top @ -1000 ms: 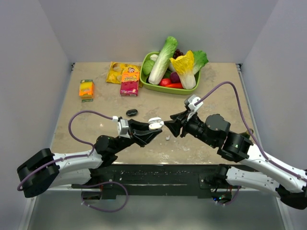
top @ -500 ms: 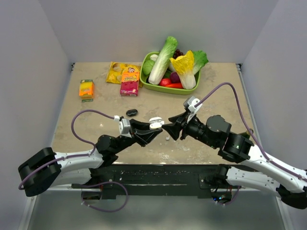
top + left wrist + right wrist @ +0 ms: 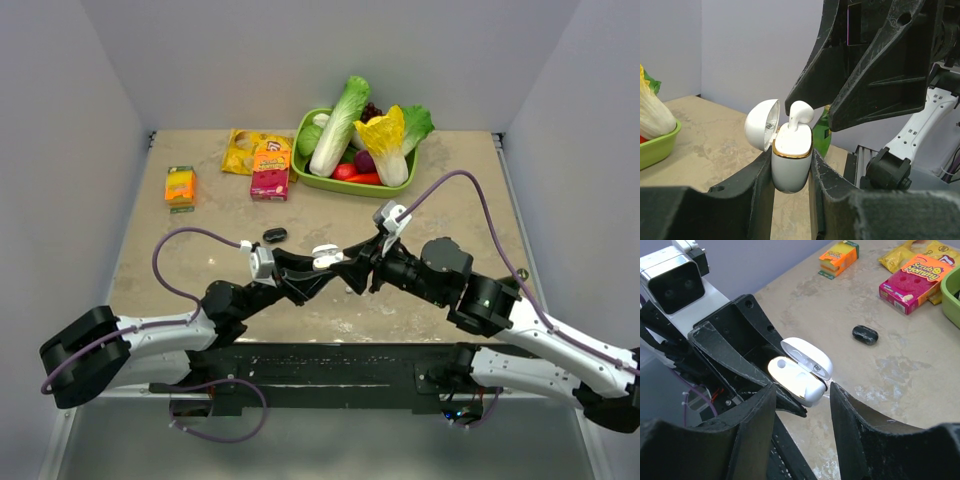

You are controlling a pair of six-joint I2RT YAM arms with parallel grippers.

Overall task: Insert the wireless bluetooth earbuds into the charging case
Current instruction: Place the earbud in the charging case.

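My left tool (image 3: pixel 791 167) is clamped on the charging case (image 3: pixel 791 162), one finger pressed to each side of its white body, holding it upright and off the counter (image 3: pixel 200 215). The lid (image 3: pixel 761 125) is swung back on its hinge, to the left in my left wrist view, and a thin gold band rings the mouth of the case. One earbud (image 3: pixel 800 114) stands in that mouth, stem down inside and rounded head poking up above the rim, so it does not look fully seated. My right tool (image 3: pixel 350 268) has its tips right at the case, meeting my left tool near the middle of the near part of the counter. Its fingers (image 3: pixel 760 425) are spread apart, with the case (image 3: pixel 800 377) showing in the gap beyond them and nothing pinched between them. From my left wrist its two black fingers loom just above the earbud, one on each side of its head; I cannot tell whether either touches it. Farther back on the counter a small black object (image 3: pixel 275 235) lies alone. Beyond it are a pink box (image 3: pixel 269 182), a yellow bag (image 3: pixel 240 150) and an orange box (image 3: pixel 180 185), well apart from the case. A green tray (image 3: pixel 330 183) of vegetables stands at the far edge.
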